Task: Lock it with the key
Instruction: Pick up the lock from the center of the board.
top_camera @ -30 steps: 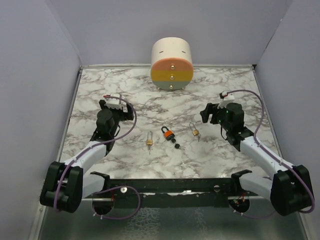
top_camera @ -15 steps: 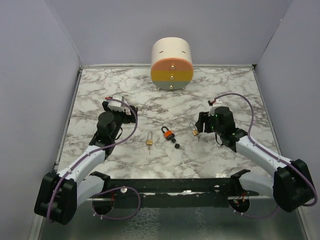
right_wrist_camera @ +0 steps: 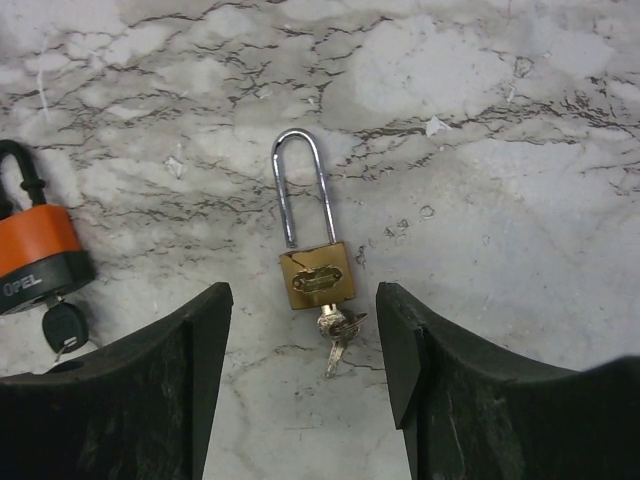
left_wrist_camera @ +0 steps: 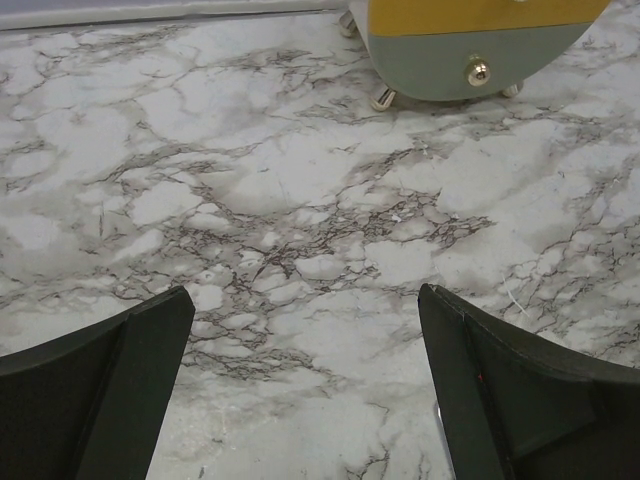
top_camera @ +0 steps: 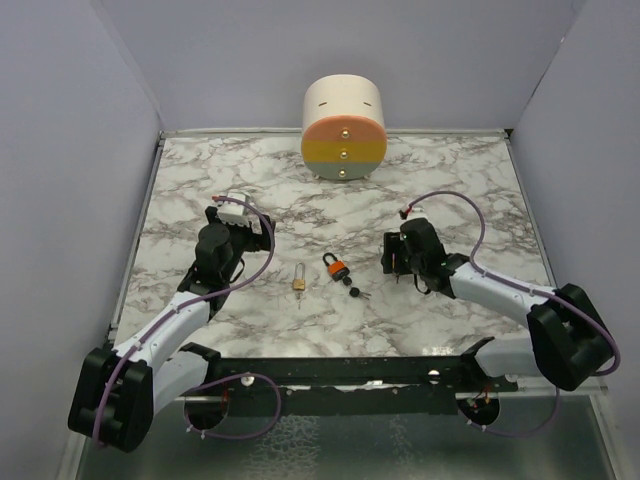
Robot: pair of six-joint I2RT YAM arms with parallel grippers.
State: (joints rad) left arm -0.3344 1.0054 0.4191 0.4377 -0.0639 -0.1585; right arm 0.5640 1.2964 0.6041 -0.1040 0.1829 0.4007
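The orange padlock [top_camera: 335,267] with a black shackle lies mid-table; it also shows at the left edge of the right wrist view [right_wrist_camera: 35,255]. The key [right_wrist_camera: 65,325] with a black head sits at its bottom end and shows as a black bit in the top view [top_camera: 349,285]. My right gripper [top_camera: 392,258] is open and low over a brass padlock [right_wrist_camera: 316,275], whose shackle is open and whose silver keys [right_wrist_camera: 338,330] hang from it; its jaws [right_wrist_camera: 302,330] stand on either side of that padlock, not touching it. My left gripper [top_camera: 250,228] is open and empty [left_wrist_camera: 305,330] over bare marble.
A second brass padlock [top_camera: 298,283] lies left of the orange one. A round cream, orange, yellow and grey drawer unit [top_camera: 344,125] stands at the back; it also shows in the left wrist view [left_wrist_camera: 470,50]. Grey walls enclose the marble table [top_camera: 200,180].
My right gripper has moved left and down over the right brass padlock, now covering it in the top view. My left arm shifted slightly forward.
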